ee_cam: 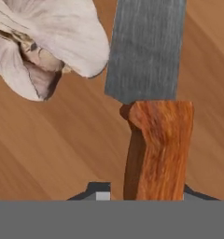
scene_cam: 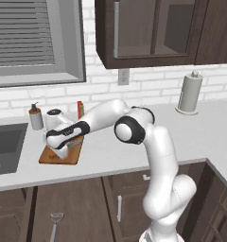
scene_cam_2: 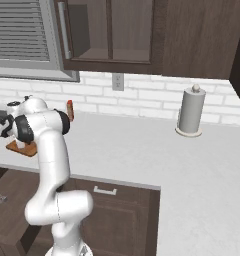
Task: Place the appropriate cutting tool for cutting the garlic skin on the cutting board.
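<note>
Over the flat rectangular brown wooden cutting board [ee_cam: 53,149], which sits on the pale grey surface [scene_cam: 191,137] close to its front edge and just right of the sink [scene_cam: 6,146], the two-finger gripper [ee_cam: 144,193] points down at the wood. Between its dark tips runs the handle of the small knife with an orange wooden handle and grey metal blade [ee_cam: 153,107]. The hand view does not make clear whether the jaws are pinching that handle or standing a little off it, so I cannot tell the gripper's state for sure.

My judgement is that this is the placing step, near its end: the knife is already over the board and appears to lie on it or just above. The next move calls for spreading the jaws fully so the handle is free, then lifting straight away from the board without dragging the knife or knocking the bulb.

The knife looks short, with a broad, dull-grey brushed blade squared off where it meets a warm, grained handle. Its blade reaches past the small whitish-pink round garlic bulb [ee_cam: 48,42], which rests on the board just beside the blade, apparently not touching it. From the left base view, the white arm [scene_cam: 134,132] covers much of the board.
</note>
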Controlling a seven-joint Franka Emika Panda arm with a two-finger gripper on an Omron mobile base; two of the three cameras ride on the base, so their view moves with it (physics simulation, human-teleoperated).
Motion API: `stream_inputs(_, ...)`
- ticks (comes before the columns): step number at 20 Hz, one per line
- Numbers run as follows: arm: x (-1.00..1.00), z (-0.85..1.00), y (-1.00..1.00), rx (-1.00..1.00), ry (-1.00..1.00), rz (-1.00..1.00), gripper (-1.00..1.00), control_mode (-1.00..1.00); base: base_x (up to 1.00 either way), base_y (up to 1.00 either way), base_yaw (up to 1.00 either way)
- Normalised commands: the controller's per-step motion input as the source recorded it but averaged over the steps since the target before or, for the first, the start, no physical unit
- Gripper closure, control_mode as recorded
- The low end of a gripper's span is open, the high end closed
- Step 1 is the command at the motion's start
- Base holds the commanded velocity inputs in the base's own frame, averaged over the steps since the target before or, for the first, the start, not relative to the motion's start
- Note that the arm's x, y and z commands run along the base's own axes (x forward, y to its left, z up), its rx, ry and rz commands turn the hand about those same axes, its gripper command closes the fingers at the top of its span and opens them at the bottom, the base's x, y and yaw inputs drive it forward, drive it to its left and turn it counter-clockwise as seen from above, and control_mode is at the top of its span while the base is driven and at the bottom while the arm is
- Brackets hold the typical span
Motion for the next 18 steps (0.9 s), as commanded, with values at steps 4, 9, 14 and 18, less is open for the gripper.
stream_inputs(4,0.13,-0.34,0.00,-0.01,0.01,0.04,-1.00,-1.00,0.00,0.00,0.00)
stream_inputs(9,-0.22,0.03,0.00,0.00,-0.02,0.01,-1.00,-1.00,0.00,0.00,0.00)
stream_inputs(14,-0.23,0.35,-0.16,0.01,-0.08,0.00,-1.00,-1.00,0.00,0.00,0.00)
stream_inputs(18,-0.24,0.38,-0.14,0.00,-0.11,0.00,-1.00,-1.00,0.00,0.00,0.00)
